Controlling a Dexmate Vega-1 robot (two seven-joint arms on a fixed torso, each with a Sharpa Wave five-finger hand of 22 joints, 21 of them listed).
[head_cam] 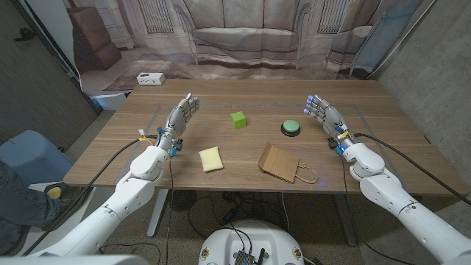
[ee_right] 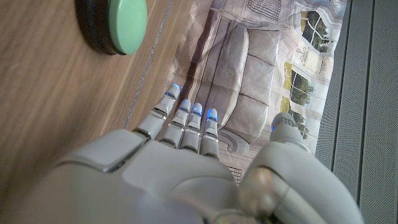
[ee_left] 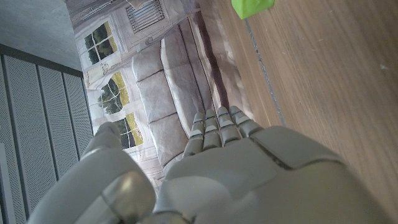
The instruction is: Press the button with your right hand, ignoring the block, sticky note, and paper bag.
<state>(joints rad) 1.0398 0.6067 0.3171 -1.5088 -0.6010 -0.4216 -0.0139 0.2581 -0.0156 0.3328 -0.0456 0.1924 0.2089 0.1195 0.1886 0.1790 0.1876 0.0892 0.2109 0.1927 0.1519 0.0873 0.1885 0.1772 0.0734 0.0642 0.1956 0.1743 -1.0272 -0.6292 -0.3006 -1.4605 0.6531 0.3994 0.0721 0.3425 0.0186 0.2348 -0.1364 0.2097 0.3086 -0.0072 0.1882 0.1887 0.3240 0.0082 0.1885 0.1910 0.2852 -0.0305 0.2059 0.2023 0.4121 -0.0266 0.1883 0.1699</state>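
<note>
A green button on a black base sits on the wooden table, right of centre. My right hand hovers edge-down above the table to the right of the button, a short gap apart, fingers straight and holding nothing. The right wrist view shows the button ahead of and beside the right hand. My left hand hovers at the left side of the table, fingers extended, empty. The left wrist view shows the left hand.
A green block lies left of the button and appears again as the green block. A yellow sticky note and a brown paper bag lie nearer the front edge. A white box sits on the table's back left corner.
</note>
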